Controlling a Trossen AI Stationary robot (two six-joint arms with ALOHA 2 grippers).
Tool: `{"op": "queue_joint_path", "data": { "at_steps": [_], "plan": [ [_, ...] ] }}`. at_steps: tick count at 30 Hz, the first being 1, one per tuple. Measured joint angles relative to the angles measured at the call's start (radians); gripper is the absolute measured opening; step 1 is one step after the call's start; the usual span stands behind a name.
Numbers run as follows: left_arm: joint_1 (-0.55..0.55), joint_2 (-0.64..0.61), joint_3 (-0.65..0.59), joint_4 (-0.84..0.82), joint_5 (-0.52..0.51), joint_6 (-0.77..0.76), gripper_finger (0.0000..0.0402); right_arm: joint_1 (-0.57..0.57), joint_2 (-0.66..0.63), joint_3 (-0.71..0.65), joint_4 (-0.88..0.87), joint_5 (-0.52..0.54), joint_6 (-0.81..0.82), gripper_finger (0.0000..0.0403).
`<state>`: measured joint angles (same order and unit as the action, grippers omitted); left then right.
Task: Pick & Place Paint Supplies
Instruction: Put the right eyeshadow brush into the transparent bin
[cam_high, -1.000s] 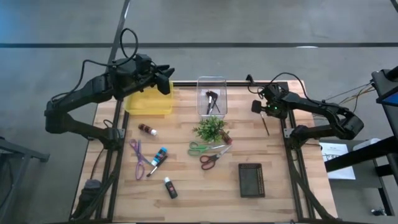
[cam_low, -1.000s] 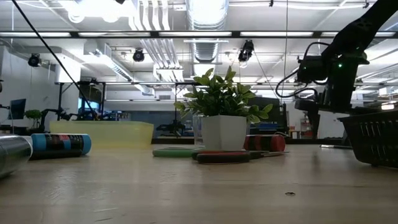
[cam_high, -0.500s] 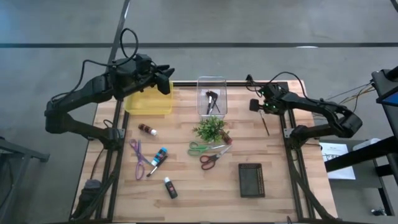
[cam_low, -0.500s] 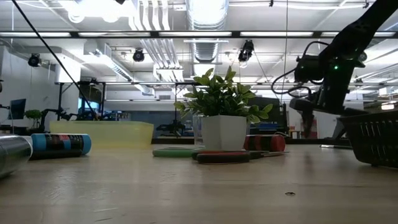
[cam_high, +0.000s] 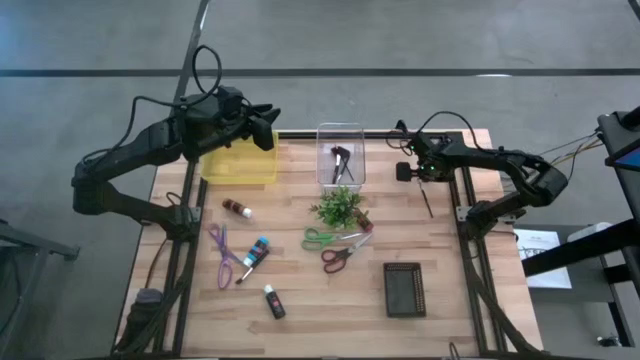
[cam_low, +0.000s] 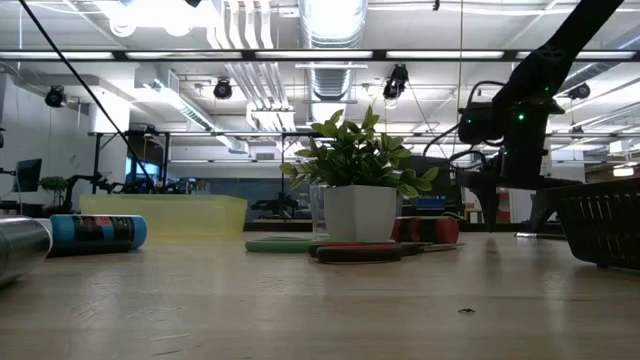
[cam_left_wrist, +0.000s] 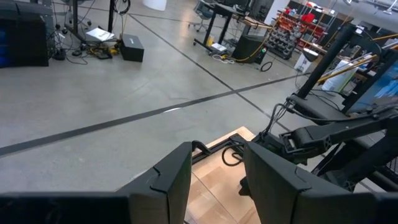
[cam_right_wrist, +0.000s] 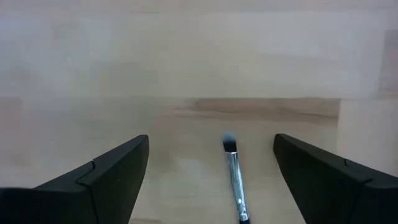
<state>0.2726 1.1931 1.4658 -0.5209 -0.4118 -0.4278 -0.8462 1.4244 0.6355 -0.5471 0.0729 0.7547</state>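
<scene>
The right gripper (cam_high: 403, 172) hangs open above the table's right side, a thin brush between its fingers. The brush (cam_high: 427, 202) lies on the bare wood, its length running along the gap between the fingers; the left gripper (cam_high: 268, 130) is far off.

No legible text, label or number anywhere.

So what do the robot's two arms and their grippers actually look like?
Both arms are dark, jointed links with black cables looping off them. The left gripper has two broad, flat, dark fingers; the right gripper has wedge-shaped dark fingers. A small green light glows near the right arm's wrist.
</scene>
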Motion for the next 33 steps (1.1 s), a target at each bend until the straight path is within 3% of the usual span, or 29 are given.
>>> {"op": "queue_joint_path", "data": {
  "at_steps": [5, 9, 33],
  "plan": [
    [0.0, 0.0, 0.0, 0.0, 0.0, 0.0, 0.0156, 0.026, 0.035, 0.013, -0.006, 0.017, 0.001, 0.0343],
    [0.0, 0.0, 0.0, 0.0, 0.0, 0.0, 0.0156, 0.028, 0.033, 0.017, -0.012, 0.021, 0.002, 0.0318],
    [0.0, 0.0, 0.0, -0.001, 0.0, 0.0, 0.0156, 0.022, 0.033, -0.01, -0.033, 0.012, -0.041, 0.0023]
  ]
}}
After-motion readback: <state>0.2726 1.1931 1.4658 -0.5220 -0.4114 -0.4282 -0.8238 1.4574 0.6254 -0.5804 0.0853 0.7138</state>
